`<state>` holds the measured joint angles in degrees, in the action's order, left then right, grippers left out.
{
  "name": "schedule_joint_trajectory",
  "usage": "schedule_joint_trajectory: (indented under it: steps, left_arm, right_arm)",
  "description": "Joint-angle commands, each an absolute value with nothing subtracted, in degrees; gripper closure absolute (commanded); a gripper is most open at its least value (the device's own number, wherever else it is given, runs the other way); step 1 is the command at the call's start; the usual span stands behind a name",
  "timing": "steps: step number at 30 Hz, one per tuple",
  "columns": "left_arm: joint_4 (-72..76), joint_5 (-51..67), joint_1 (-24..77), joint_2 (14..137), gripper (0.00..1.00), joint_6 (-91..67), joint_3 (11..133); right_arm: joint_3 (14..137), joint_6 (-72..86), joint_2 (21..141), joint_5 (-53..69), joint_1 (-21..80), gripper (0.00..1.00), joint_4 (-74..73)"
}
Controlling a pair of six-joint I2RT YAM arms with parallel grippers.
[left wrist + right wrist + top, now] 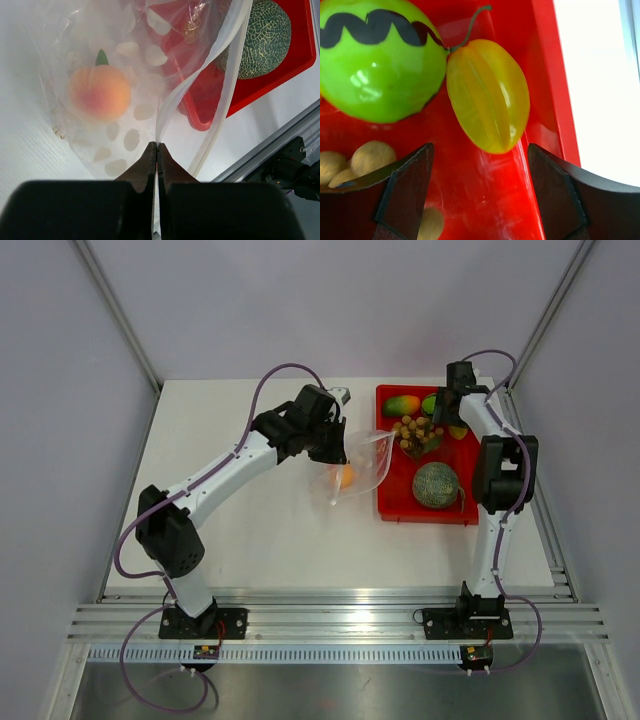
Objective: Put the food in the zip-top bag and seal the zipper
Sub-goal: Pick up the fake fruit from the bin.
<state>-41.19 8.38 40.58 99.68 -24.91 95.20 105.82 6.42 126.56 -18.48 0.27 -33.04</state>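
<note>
Left jaws are pressed together, pinching the zipper (169,107) at the mouth of the zip-top bag (362,462). They grip one lip only; the other lip hangs free at 3 o'clock of it in the left wrist view.

The bag sits on the counter (250,530) at 9 o'clock of the red tray (400,510), with its open mouth overlapping the tray's left rim. The orange-peach fruit (99,93) is already inside the bag, resting against the bottom film.

Right jaws are spread wide, low over the tray's 1 o'clock corner. The yellow piece (487,95) lies just ahead, between the two fingers, and we see no contact. The small green watermelon (380,65) (dark zigzag stripes) touches the yellow piece at its 10 o'clock.

Everything else is in the tray:
- The longan cluster (415,432) is near the centre, slightly toward 11 o'clock.
- The melon (436,484) is at 6 o'clock.
- The mango (402,405) is at 11 o'clock.
</note>
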Motion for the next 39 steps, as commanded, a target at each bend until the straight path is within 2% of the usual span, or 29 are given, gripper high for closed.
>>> schedule_joint_trajectory:
  steps: [1, 4, 9, 14, 16, 21, 25, 26, 30, 39]
  left_arm:
    - [-40.61, 8.35, 40.25, 98.44, 1.00, -23.99, 97.47]
    - [-40.52, 8.61, 40.25, 99.05, 1.00, -24.08, 97.38]
    - [-39.20, 10.02, 40.25, 99.93, 1.00, -24.78, 96.59]
    - [-38.85, 10.46, 40.17, 100.99, 1.00, -24.87, 96.77]
    - [-38.76, 10.81, 40.17, 101.42, 1.00, -24.79, 96.94]
    - [-38.50, 11.60, 39.99, 102.39, 1.00, -24.87, 97.03]
    - [-38.41, 11.87, 39.99, 102.48, 1.00, -24.87, 96.77]
    - [-38.41, 11.95, 39.99, 102.39, 1.00, -24.87, 96.68]
    - [-38.32, 11.43, 39.90, 101.95, 1.00, -24.87, 96.76]
    - [-40.87, 9.41, 39.81, 104.41, 1.00, -25.75, 103.26]
  right_arm:
    - [110.13, 3.25, 128.84, -18.81, 0.44, 0.18, -32.08]
    - [109.87, 1.85, 129.99, -19.16, 0.53, 0.20, -30.24]
    - [108.90, 0.35, 131.22, -24.78, 0.44, 0.29, -26.91]
    - [107.58, -3.42, 131.04, -27.77, 0.44, 0.32, -24.08]
    - [107.32, -4.04, 131.31, -28.47, 0.44, 0.36, -23.12]
    - [103.99, -5.27, 129.73, -29.71, 0.44, 0.50, -19.26]
    - [104.06, -5.10, 128.85, -29.71, 0.44, 0.66, -19.51]
    - [103.80, -4.58, 128.41, -29.53, 0.53, 0.75, -19.69]
    - [100.47, -1.85, 124.03, -28.48, 0.53, 0.79, -19.60]
    - [88.61, 6.94, 106.10, -22.24, 0.53, 0.81, -22.93]
